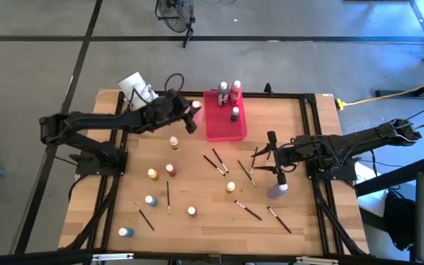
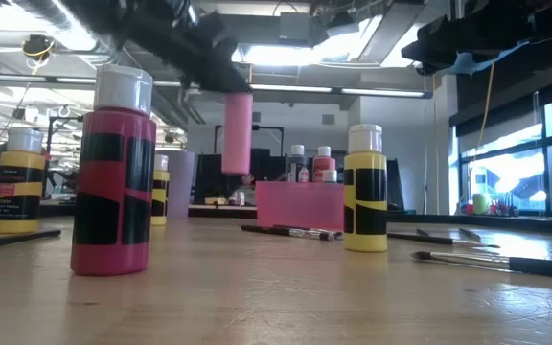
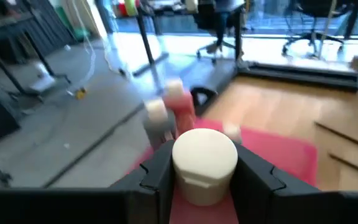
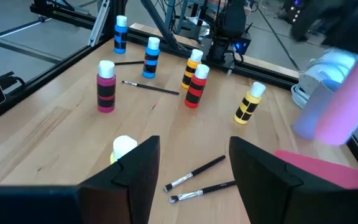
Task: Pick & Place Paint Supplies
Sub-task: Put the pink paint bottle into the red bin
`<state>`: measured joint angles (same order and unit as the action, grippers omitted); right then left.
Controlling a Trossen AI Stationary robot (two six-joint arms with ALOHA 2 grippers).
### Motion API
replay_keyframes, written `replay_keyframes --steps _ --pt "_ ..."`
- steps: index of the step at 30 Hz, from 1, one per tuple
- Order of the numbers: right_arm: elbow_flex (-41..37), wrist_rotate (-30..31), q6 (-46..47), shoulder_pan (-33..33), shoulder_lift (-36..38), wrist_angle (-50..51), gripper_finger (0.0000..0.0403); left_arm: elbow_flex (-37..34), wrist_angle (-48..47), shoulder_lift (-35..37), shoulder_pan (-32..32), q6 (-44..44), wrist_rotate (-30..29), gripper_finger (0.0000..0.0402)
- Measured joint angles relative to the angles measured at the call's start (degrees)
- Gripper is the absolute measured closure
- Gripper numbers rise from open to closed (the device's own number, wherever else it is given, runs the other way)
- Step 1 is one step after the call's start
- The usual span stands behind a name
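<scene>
One pink bottle (image 1: 195, 107) clamped in left gripper (image 1: 190, 118) beside tray (image 1: 224, 131).

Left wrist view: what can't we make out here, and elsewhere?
- Left wrist view: held pink bottle's body is hidden under its cap and the left gripper; bottles in the tray are blurred.
- Low view: tray contents mostly hidden by its wall.
- High view: bottle labels too small to read.
- Right wrist view: right gripper holds nothing; bottle behind one finger is partly hidden.

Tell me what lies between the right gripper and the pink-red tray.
In the high view, bare wood and two paintbrushes lie between the right gripper and the pink-red tray; no bottles.
</scene>
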<state>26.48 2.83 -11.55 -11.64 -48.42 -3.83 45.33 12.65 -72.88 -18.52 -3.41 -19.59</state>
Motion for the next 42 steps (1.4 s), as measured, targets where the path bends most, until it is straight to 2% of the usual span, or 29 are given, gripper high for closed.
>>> replay_keyframes --steps 6,10,18,24,28,32,42 --pt "0.0 0.0 0.0 0.0 0.0 0.3 0.0206 8.9 -3.3 -0.2 -1.5 -4.9 -1.2 0.0288" --pt "0.0 0.0 0.0 0.0 0.0 0.2 0.0206 11.7 -3.0 -1.2 -4.5 -5.2 -0.8 0.0288" --pt "0.0 0.0 0.1 0.0 0.0 0.2 0.0206 11.9 5.7 -7.3 -10.6 1.5 8.1 0.0288" --pt "0.0 0.0 0.2 0.0 0.0 0.8 0.0206 11.9 8.8 -14.0 -12.4 2.9 7.8 0.0288" --pt "0.0 0.0 0.4 0.0 0.0 1.5 0.0206 11.9 12.0 -18.1 -13.6 5.0 10.6 0.0288" --pt "0.0 0.0 0.4 0.0 0.0 1.5 0.0206 11.9 13.3 -21.4 -14.7 6.2 10.8 0.0288" --pt "0.0 0.0 0.2 0.0 0.0 2.6 0.0206 11.9 16.8 -25.8 -17.0 7.4 14.4 0.0288"
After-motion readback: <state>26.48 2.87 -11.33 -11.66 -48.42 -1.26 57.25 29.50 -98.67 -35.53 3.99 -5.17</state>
